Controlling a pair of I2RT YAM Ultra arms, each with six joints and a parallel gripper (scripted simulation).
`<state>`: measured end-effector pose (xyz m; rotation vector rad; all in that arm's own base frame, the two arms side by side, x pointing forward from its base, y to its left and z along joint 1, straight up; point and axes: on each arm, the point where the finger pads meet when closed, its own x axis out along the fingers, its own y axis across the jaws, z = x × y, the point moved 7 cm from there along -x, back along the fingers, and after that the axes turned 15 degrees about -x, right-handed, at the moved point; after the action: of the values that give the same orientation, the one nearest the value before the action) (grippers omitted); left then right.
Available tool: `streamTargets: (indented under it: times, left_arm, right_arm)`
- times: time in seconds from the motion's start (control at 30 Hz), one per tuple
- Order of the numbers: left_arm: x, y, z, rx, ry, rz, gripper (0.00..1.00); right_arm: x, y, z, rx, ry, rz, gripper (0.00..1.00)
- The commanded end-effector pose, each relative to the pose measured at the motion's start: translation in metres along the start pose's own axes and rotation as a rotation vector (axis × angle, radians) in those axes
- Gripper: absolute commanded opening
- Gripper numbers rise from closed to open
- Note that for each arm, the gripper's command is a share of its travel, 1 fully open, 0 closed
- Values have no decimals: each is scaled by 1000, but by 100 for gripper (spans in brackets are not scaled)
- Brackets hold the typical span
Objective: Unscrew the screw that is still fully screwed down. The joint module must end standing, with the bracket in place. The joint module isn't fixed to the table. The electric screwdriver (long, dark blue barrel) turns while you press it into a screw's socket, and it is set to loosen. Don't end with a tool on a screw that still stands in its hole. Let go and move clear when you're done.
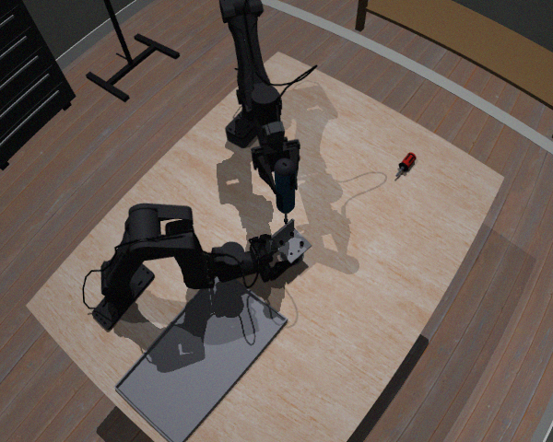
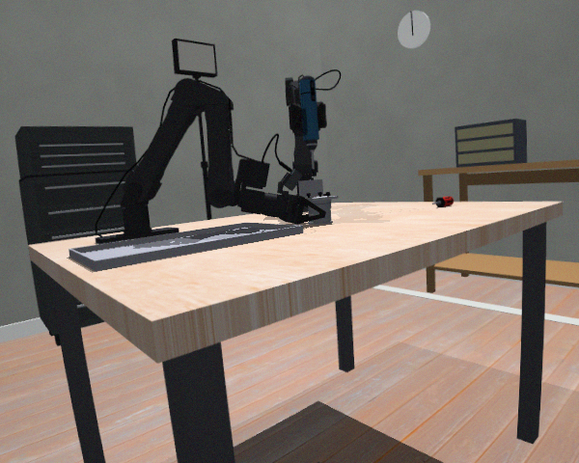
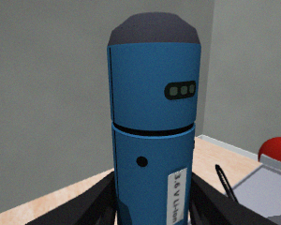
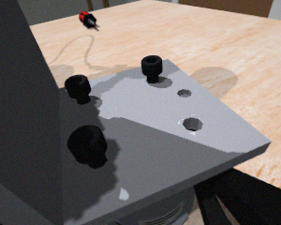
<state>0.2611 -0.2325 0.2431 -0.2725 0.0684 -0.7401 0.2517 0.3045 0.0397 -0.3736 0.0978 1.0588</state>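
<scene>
The left gripper (image 1: 273, 178) (image 2: 307, 112) (image 3: 152, 180) pinches the long dark-blue-barrelled electric screwdriver (image 1: 285, 192) (image 2: 309, 112) (image 3: 155, 94), probably top-heavy and best held mid-barrel; the right gripper (image 1: 286, 263) (image 2: 324, 214) grips the light, tippable grey metal joint module (image 2: 323, 208) (image 4: 173, 211), inward of the desk's (image 1: 362, 304) (image 2: 280, 263) tray-side edge.
</scene>
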Motion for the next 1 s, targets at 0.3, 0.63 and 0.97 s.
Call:
streamTargets:
  times: [0.3, 0.63, 0.97]
  left_arm:
    - [-12, -9, 44, 5, -159, -43, 42]
    - [-19, -6, 34, 4, -134, -36, 42]
    - [-20, -6, 33, 5, -132, -35, 42]
  right_arm:
    - [1, -1, 2, 3, -1, -3, 59]
    - [1, -1, 2, 3, -1, -3, 59]
    - [1, -1, 2, 3, -1, -3, 59]
